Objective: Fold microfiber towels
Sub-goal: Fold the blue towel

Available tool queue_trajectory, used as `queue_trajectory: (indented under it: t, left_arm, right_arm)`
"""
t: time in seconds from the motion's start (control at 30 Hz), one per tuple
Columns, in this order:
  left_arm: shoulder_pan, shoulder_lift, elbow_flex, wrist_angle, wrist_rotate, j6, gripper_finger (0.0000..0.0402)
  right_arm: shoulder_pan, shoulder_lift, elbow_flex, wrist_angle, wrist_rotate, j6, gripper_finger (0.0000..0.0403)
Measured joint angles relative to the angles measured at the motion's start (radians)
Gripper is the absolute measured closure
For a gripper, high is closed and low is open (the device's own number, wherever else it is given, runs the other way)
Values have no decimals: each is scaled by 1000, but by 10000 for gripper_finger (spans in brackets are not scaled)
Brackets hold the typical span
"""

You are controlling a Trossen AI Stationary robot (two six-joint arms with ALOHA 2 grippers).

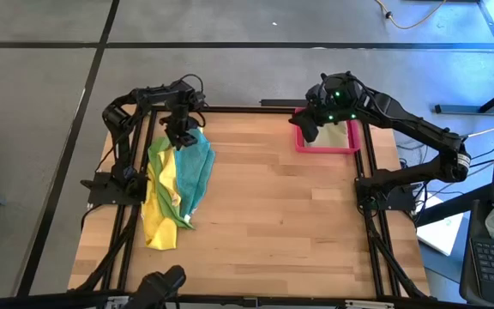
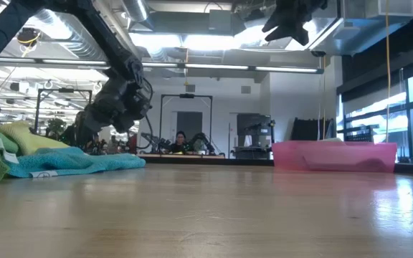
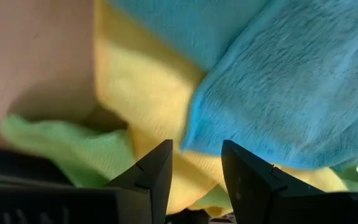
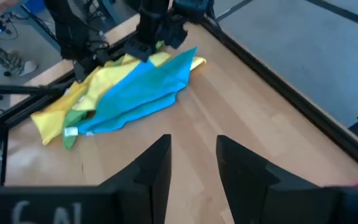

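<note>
1. On the worktop's [image 1: 273,206] left side lies a heap of microfiber towels: teal towel [image 1: 195,167] uppermost, yellow towel [image 1: 159,219] and green towel [image 1: 159,151] beneath.
2. Left gripper [image 1: 178,133] hangs just above the heap's far end, jaws parted, holding nothing.
3. Right gripper [image 1: 309,129] hovers over the pink tray [image 1: 327,148] at the far right, jaws apart and empty.

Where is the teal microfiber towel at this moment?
In the high view, the teal microfiber towel lies on the left side of the wooden table, on the heap of yellow and green microfiber towels, just under the left end effector.
</note>
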Motion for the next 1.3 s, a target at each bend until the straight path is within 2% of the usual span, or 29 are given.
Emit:
queue_trajectory:
  t: [0.2, 0.57, 1.03, 1.3]
  left_arm:
    - [-1, -1, -8, 16, 20, 13, 273]
    - [-2, -1, -134, 40, -4, 35, 273]
    - [-19, -1, -50, 45, -4, 36, 273]
    - [-19, -1, -45, 35, -3, 35, 273]
  right_arm:
    - [-1, 0, 0, 5, 2, 0, 273]
    - [-1, 0, 0, 4, 1, 36, 273]
    - [-1, 0, 0, 4, 18, 32, 273]
    - [-1, 0, 0, 4, 18, 32, 273]
